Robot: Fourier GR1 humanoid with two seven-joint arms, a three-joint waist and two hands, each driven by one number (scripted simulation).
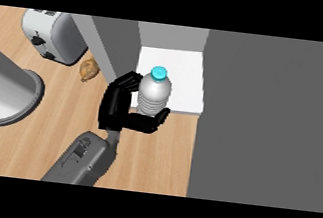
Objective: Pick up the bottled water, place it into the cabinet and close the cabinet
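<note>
My robot hand is curled round the bottled water at the cabinet floor; next I'd set it down, let go, then shut the door.

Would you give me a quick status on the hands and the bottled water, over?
Left hand shut on bottled water, upright at white cabinet shelf. Right hand not in view. Cabinet door open; nothing blocking the shelf.

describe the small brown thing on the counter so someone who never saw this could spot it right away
Start at the silver toaster in the counter's far left corner. Just right of its near end, beside the grey cabinet wall, lies a small brown pastry-like item, the only brown, irregular thing among grey and silver objects.
</note>
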